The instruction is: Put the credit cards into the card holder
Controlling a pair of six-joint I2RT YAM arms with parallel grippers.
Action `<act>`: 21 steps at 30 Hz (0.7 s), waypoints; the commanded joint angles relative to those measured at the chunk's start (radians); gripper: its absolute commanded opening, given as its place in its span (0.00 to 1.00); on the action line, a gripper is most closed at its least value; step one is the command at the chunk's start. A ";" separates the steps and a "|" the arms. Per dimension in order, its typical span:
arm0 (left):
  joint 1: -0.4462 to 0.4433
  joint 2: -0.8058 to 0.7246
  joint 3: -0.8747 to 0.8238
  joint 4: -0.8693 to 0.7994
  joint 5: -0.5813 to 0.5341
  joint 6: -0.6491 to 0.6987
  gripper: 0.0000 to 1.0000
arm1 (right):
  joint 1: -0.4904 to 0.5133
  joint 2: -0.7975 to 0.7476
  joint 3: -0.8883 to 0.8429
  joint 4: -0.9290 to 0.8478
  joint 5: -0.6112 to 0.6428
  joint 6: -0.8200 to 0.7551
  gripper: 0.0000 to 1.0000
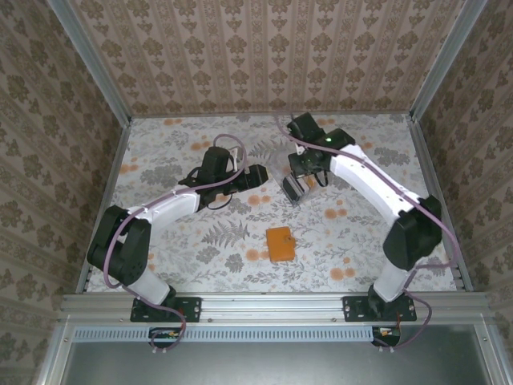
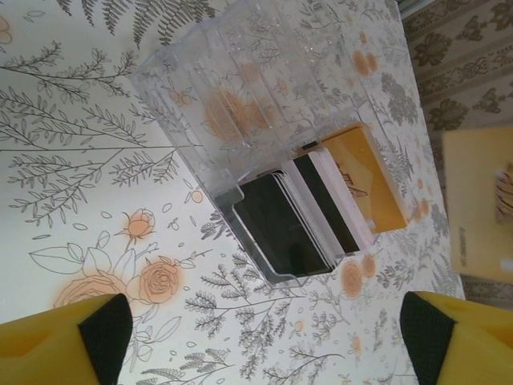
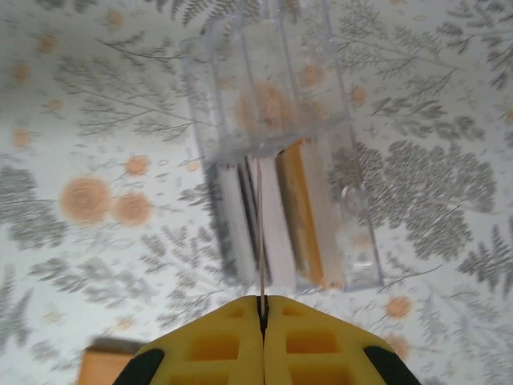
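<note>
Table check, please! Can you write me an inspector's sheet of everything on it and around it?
Surface: table with a flowery cover, no spills seen.
Job's things: orange card holder lies flat, apart from the box; cards, black, white and yellowish, stand in a clear box.
Clutter: nothing seen.
Fingers: left fingers open, holding nothing, pointing at the box; right fingers shut on one thin card, seen edge-on at the box.
Cables: lilac cables run along both arms, off the table things.
Surroundings: patterned walls and a metal frame.
</note>
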 commanded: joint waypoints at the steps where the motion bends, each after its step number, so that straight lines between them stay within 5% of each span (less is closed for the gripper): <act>1: -0.015 -0.019 0.025 0.085 0.048 -0.091 0.87 | -0.055 -0.149 -0.139 0.155 -0.250 0.148 0.08; 7: -0.050 -0.022 0.026 0.173 0.089 -0.178 0.83 | -0.145 -0.325 -0.418 0.519 -0.580 0.386 0.07; 21: -0.064 -0.016 0.078 0.218 0.167 -0.201 0.61 | -0.161 -0.315 -0.517 0.704 -0.748 0.524 0.08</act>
